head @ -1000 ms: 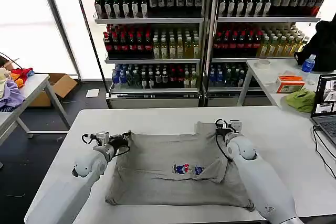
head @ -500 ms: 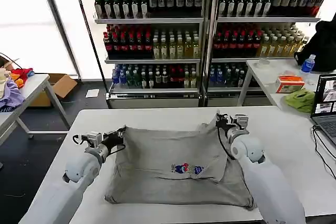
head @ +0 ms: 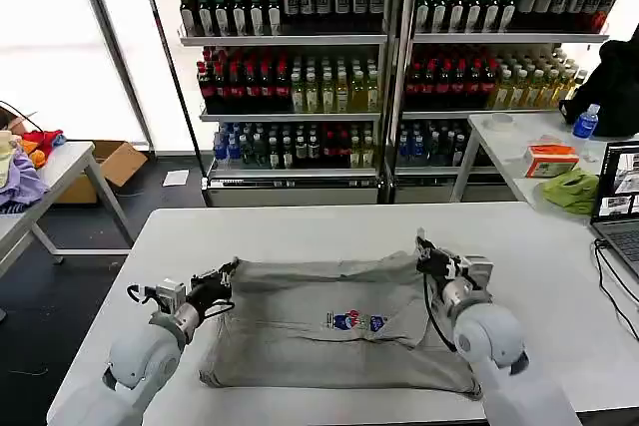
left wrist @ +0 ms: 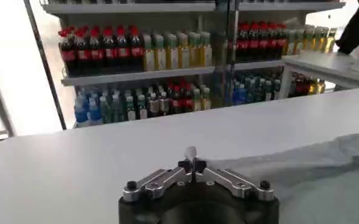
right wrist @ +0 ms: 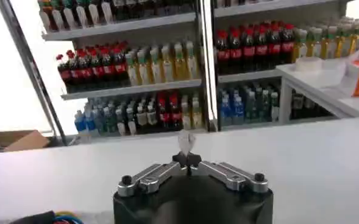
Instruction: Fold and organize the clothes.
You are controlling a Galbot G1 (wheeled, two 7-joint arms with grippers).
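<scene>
The grey shirt is spread at lower centre on the bench; its far corners are clamped by the left tool and right tool; soft, light, it is best held by corners.

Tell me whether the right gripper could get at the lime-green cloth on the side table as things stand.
Probably not. The right gripper is shut on the light grey cotton shirt, and the lime-green cloth lies on a separate white side table, right up against the white work table.

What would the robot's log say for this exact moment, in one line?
step: folding | left claw: shut on grey shirt corner | right claw: shut on opposite corner | far edge lifted
</scene>
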